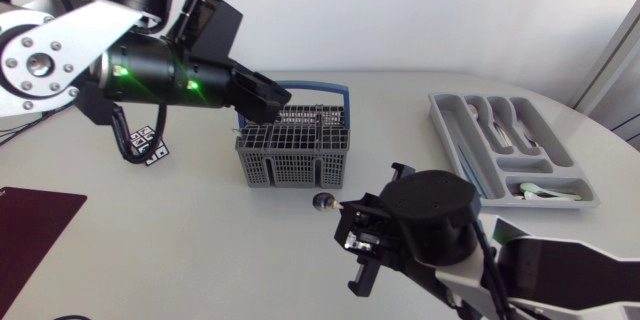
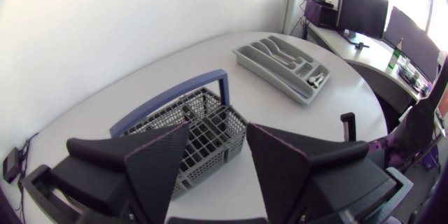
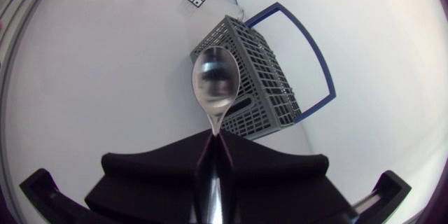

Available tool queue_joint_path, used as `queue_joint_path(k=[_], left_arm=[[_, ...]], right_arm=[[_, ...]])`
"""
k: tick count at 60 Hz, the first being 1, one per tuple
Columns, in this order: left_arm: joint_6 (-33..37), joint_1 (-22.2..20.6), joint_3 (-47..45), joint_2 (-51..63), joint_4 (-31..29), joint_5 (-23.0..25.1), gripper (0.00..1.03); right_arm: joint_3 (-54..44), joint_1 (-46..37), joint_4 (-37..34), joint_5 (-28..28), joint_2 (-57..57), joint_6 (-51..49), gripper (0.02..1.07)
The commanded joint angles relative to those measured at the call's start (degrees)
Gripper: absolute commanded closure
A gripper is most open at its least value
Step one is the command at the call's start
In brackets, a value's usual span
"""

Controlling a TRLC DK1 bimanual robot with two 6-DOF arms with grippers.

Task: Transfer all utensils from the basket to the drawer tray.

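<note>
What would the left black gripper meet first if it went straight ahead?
Probably the grey mesh basket with a blue handle, which lies just ahead of the open left gripper; depth is unclear.

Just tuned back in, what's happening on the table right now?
The right gripper is shut on a spoon, holding it out close beside the basket. The left gripper hovers open over the basket. The drawer tray already holds some utensils, and the spoon has not yet reached it.
</note>
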Motion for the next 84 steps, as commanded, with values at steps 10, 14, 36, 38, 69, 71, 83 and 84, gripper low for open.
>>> queue_joint_path(k=[10,14,36,38,69,71,83,84], left_arm=[[3.3,6.5,-3.3,-2.1,1.6,-1.2,0.39],[4.6,7.9,-4.6,-2.6,2.3,-1.2,0.39],[9.8,10.1,-9.0,-3.7,6.5,-1.3,0.32],[10.0,10.4,-9.2,-3.7,6.8,-1.3,0.31],[16.0,11.1,-14.2,-3.9,12.5,-3.4,0.20],[16.5,11.1,-14.4,-3.9,12.5,-3.4,0.20],[18.2,10.9,-15.7,-3.9,14.0,-3.4,0.20],[18.3,10.9,-15.7,-3.9,14.0,-3.4,0.20]], right_arm=[[-2.5,-14.5,-11.7,-13.3,-10.2,-6.0,0.97],[-2.2,-20.8,-16.0,-18.4,-12.7,-9.8,0.97],[2.2,-52.4,-29.1,-38.9,-12.3,-31.5,0.97],[2.8,-55.0,-29.6,-40.1,-11.0,-33.8,0.97],[19.9,-81.4,-34.1,-46.4,15.0,-60.1,0.97],[21.3,-82.3,-34.3,-46.4,16.4,-61.0,0.97],[28.8,-86.4,-34.7,-45.6,24.3,-64.6,0.97],[29.4,-86.6,-35.1,-45.3,24.9,-65.0,0.97]])
